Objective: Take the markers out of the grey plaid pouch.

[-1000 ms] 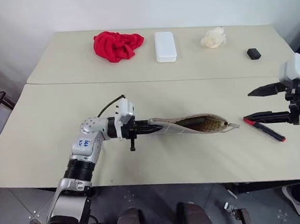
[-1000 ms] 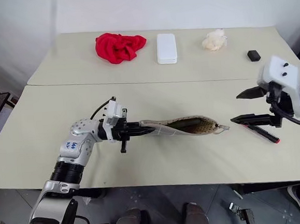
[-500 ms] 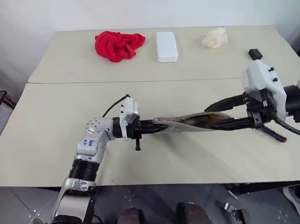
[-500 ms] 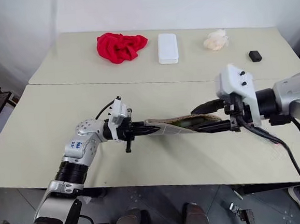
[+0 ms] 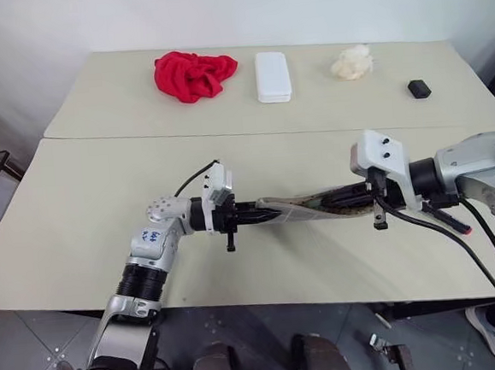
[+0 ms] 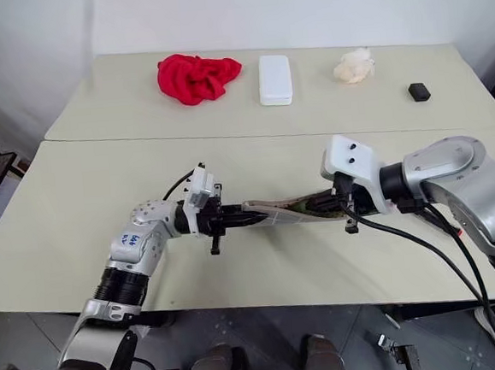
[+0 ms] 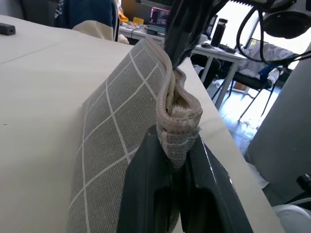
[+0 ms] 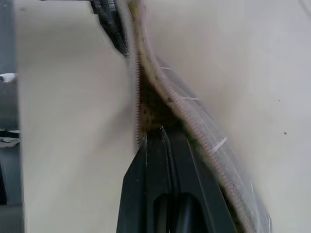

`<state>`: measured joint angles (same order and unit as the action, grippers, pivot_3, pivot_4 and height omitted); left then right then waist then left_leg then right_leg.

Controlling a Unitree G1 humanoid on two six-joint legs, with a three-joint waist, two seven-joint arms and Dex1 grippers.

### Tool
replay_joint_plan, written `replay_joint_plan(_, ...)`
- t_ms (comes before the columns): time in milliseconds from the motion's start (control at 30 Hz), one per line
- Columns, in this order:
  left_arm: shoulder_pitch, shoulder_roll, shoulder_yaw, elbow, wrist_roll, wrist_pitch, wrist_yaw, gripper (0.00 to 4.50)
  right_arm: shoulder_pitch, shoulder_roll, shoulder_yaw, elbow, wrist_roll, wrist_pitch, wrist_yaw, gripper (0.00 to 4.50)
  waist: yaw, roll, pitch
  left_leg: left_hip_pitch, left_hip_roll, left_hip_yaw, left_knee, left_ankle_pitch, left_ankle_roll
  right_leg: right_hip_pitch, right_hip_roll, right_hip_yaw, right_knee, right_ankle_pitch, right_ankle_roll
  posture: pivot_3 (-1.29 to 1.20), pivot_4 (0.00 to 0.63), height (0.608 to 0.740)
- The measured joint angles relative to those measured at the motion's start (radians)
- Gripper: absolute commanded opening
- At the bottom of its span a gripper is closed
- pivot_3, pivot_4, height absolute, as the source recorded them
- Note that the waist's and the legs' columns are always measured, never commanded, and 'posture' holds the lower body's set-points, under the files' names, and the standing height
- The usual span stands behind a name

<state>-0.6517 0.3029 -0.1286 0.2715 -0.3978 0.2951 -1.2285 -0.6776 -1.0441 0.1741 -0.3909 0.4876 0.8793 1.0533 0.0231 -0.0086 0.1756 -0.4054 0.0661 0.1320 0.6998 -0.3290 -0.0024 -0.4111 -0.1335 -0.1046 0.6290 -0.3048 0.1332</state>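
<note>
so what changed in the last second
The right gripper swung in from beside the red-and-black marker, closed, and now has its tips inside the open mouth of the grey plaid fabric pouch. The left gripper still clamps the pouch's other end; marker unmoved.

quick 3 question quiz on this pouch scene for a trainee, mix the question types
1. True or false: the left gripper is shut on one end of the grey plaid pouch.
2. Where are the right gripper's fingertips? A) inside the pouch's open mouth B) on the red cloth C) on the white hard case
3. Fill in: a red-tipped marker lies on the table beside the robot's ____ arm.

Key: 1 true; 2 A; 3 right
</note>
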Motion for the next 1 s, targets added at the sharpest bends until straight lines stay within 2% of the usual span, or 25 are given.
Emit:
replay_joint_plan(267, 0.018, 0.006, 0.002, -0.043, -0.043, 0.077, -0.011, 0.06, -0.001, 0.029, 0.112, 0.045, -0.21, -0.104, -0.084, 0.01, 0.001, 0.0, 0.0, 0.0, 0.0, 0.0, 0.0, 0.0, 0.0, 0.0, 0.0, 0.0, 0.0, 0.0, 0.0, 0.0, 0.15, 0.74)
replay_joint_plan(400, 0.024, 0.026, 0.0, -0.096, -0.107, 0.196, -0.05, 0.06, -0.007, 0.033, 0.166, 0.032, -0.295, -0.15, -0.077, 0.01, -0.002, 0.0, 0.0, 0.0, 0.0, 0.0, 0.0, 0.0, 0.0, 0.0, 0.0, 0.0, 0.0, 0.0, 0.0, 0.0, 0.15, 0.74)
replay_joint_plan(633, 0.011, 0.087, -0.009, -0.135, -0.193, 0.397, -0.126, 0.06, -0.04, 0.023, 0.235, -0.084, -0.311, -0.063, 0.016, 0.01, 0.001, 0.0, 0.0, 0.0, 0.0, 0.0, 0.0, 0.0, 0.0, 0.0, 0.0, 0.0, 0.0, 0.0, 0.0, 0.0, 0.15, 0.74)
replay_joint_plan(767, -0.021, 0.106, -0.013, -0.087, -0.18, 0.37, -0.163, 0.06, -0.066, 0.0, 0.241, -0.137, -0.303, 0.014, 0.068, 0.01, -0.001, 0.0, 0.0, 0.0, 0.0, 0.0, 0.0, 0.0, 0.0, 0.0, 0.0, 0.0, 0.0, 0.0, 0.0, 0.0, 0.15, 0.74)
replay_joint_plan(900, -0.036, 0.109, -0.054, 0.004, -0.075, 0.201, -0.184, 0.06, -0.07, 0.008, 0.265, -0.159, -0.294, 0.064, 0.086, 0.01, -0.001, 0.0, 0.0, 0.0, 0.0, 0.0, 0.0, 0.0, 0.0, 0.0, 0.0, 0.0, -0.001, 0.0, 0.0, 0.0, 0.15, 0.74)
replay_joint_plan(1000, -0.036, 0.054, -0.038, 0.065, -0.025, 0.049, -0.134, 0.06, -0.07, 0.068, 0.303, -0.114, -0.333, 0.056, 0.045, 0.01, 0.001, 0.0, 0.0, 0.0, 0.0, 0.0, 0.001, 0.0, 0.0, 0.0, 0.0, 0.0, 0.0, 0.0, 0.0, 0.0, 0.15, 0.74)
